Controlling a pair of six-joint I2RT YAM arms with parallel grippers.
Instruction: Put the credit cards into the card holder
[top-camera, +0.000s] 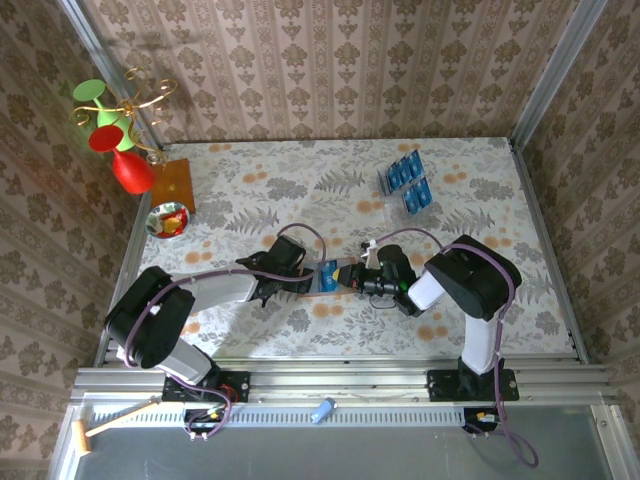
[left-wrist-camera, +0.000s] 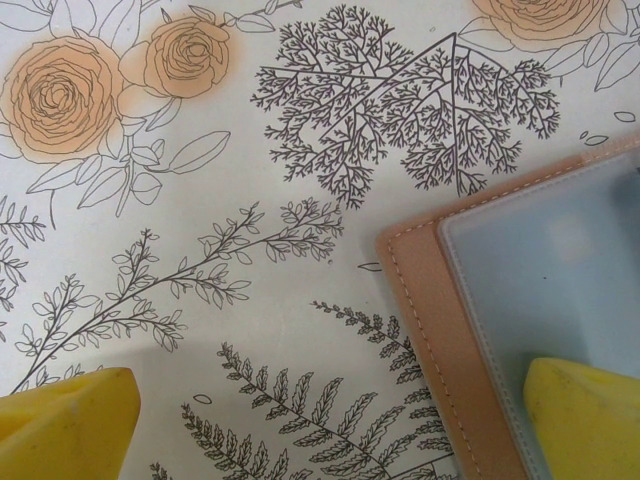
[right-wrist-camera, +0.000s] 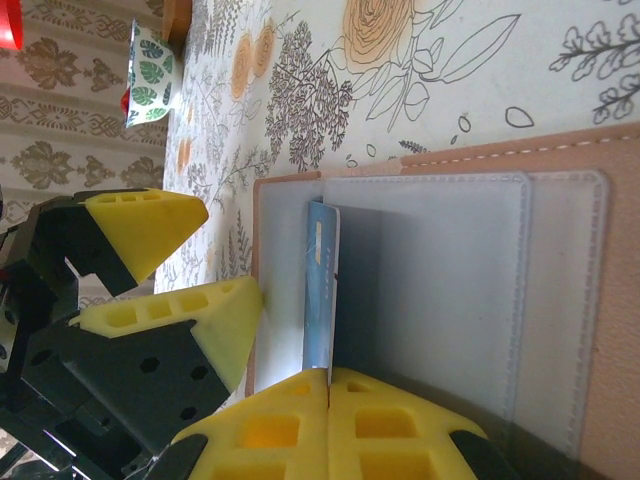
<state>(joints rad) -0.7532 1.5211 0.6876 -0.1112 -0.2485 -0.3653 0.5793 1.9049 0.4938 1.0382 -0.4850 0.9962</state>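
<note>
at table (top-camera: 520, 200) centre: card at holder, gripped

left gripper (left-wrist-camera: 325, 430) reaches in from 9 o'clock, jaws spread wide, one fingertip on the open card holder (left-wrist-camera: 430, 330). right gripper (right-wrist-camera: 330, 395) enters from 3 o'clock, pinched tight on a credit card (right-wrist-camera: 322, 290) standing edge-on against the holder's clear pocket. more blue cards (top-camera: 403, 172) stand in a clear rack (top-camera: 383, 181) at 1 o'clock.

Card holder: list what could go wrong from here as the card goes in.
1. The credit card stands on edge in the shut right gripper; it could miss the pocket mouth and skid over the card holder.
2. Only one finger of the open left gripper sits over the holder, so a push may slide it.
3. The grippers are close and could bump.
</note>
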